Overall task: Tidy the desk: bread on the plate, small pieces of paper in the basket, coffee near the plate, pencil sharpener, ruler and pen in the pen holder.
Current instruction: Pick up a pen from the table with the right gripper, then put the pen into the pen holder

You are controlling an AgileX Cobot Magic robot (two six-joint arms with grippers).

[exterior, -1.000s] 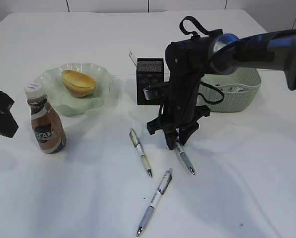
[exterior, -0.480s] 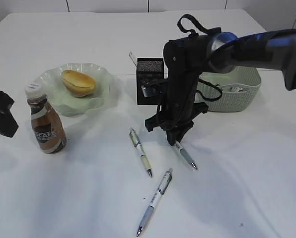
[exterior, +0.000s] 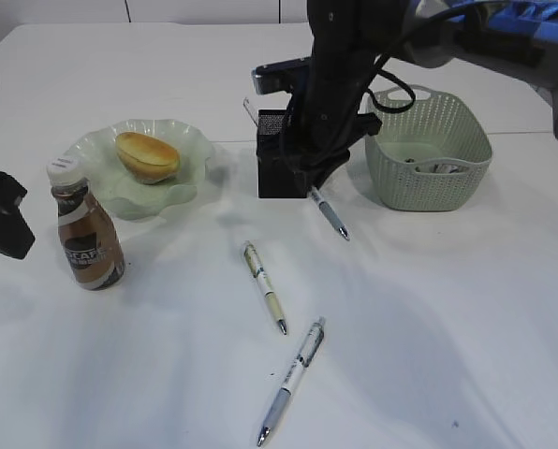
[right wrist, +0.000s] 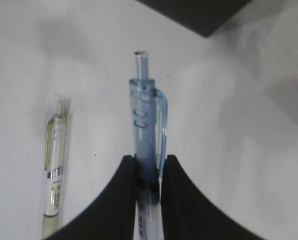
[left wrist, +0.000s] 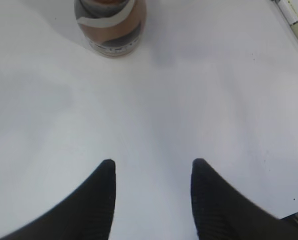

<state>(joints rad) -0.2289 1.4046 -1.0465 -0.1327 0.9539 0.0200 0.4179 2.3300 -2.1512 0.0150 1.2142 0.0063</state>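
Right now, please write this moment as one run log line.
right claw: shut on blue pen | pen: lifted beside pen holder | left claw: open, empty

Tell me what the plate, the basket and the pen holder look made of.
Plate: likely glass or clear plastic, glossy; pale green, translucent, wavy rim.
Basket: apparently moulded plastic, matte sage green; regular perforations imitate weaving.
Pen holder: seemingly black metal mesh, judging by the fine grid on its walls.

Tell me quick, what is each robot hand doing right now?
Left gripper: open, holding nothing, above the bare desk.
Right gripper: closed on a blue pen, lifted up near the pen holder.
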